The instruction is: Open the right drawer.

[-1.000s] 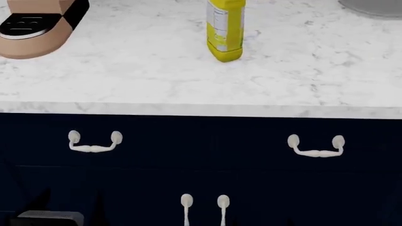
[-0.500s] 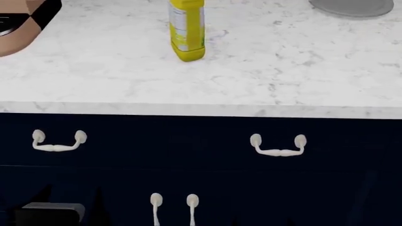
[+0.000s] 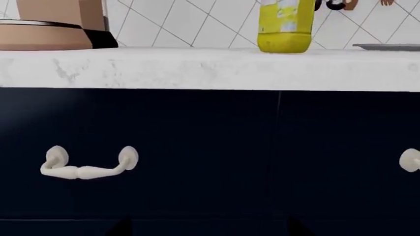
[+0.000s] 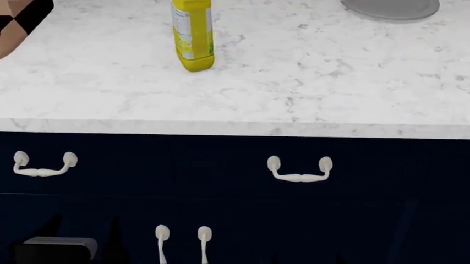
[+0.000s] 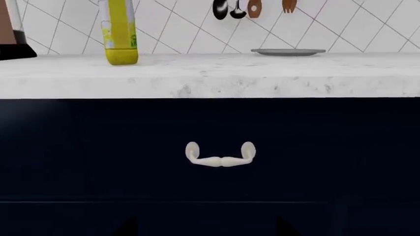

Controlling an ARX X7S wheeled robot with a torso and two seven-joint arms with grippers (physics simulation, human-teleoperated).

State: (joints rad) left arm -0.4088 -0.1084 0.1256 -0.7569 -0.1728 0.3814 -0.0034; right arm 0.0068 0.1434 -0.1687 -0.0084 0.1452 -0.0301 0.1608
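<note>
Both grippers are showing faintly in the wrist views, with their fingers spread. The right drawer [image 4: 301, 165] is sitting closed under the counter's [image 4: 309, 104] front edge, drifting leftward in the head view along with the yellow bottle [image 4: 192, 36].

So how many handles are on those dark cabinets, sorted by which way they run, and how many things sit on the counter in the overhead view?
Horizontal pulls: 2, right drawer's, left drawer's
Upright pulls: 2
Yellow bottle: 1
Grey plate: 1
Tan appliance: 1
Total: 7
</note>
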